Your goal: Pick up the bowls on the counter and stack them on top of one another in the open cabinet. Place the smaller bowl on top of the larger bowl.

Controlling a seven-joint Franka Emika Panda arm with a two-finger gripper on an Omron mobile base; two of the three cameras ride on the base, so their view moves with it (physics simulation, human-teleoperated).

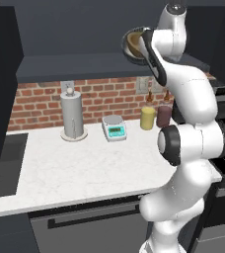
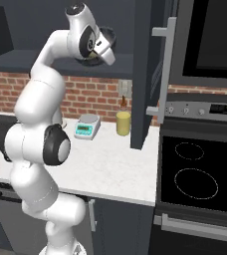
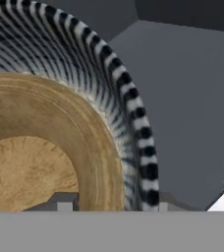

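Bowls look stiff and light: wooden bowl (image 3: 40, 147) nests inside striped grey bowl (image 3: 109, 83) in the cabinet (image 1: 85, 64), best pinched at the rim; gripper (image 3: 111, 206) jaws' state unclear.

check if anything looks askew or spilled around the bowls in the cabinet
The stacked bowls are tilted steeply. The tan-brown bowl sits nested inside the larger bowl, tilted at the gripper over the open cabinet shelf, with no spill. The counter items stand upright.

Both bowls (image 3: 60, 147) cropped; jaws indiscernible.
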